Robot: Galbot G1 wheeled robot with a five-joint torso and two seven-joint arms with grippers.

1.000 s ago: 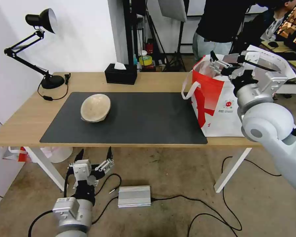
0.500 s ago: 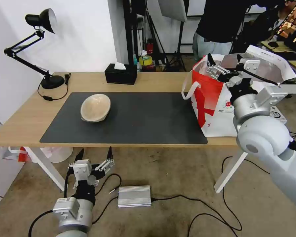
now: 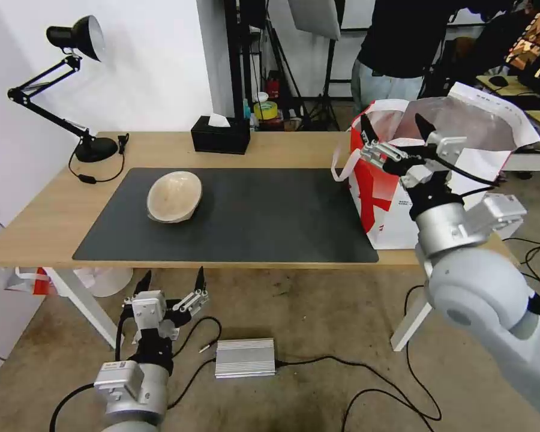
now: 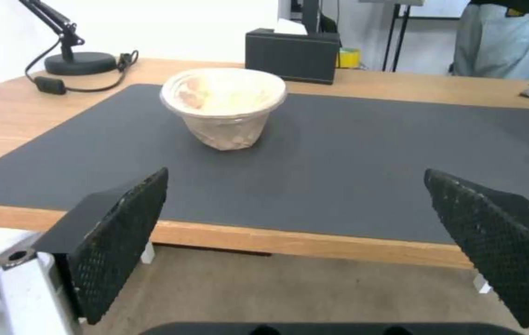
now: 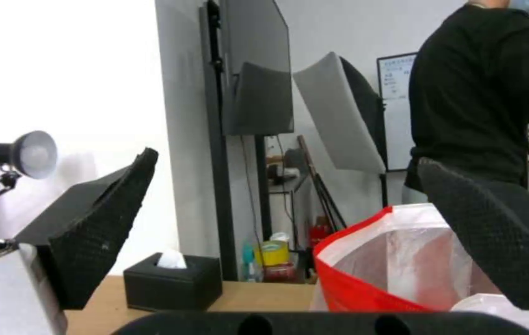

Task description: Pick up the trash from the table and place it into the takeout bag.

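Note:
A beige pulp bowl stands alone on the left part of the dark grey mat on the light-wood table. In the left wrist view the bowl is upright beyond the open fingers. The white-and-red takeout bag stands open at the table's right end, foil lining showing. My right gripper hovers open and empty at the bag's near-left rim; from its wrist the red rim lies just below the gripper. My left gripper hangs open below the table's front edge, short of the mat.
A black tissue box sits at the table's back edge and a black desk lamp at the back left corner. On the floor lie a silver box and cables. A person stands behind the bag.
My right arm has drawn back toward me and lower, its gripper shifting slightly left from over the bag's mouth to its near rim. The left arm and the bowl have not moved.

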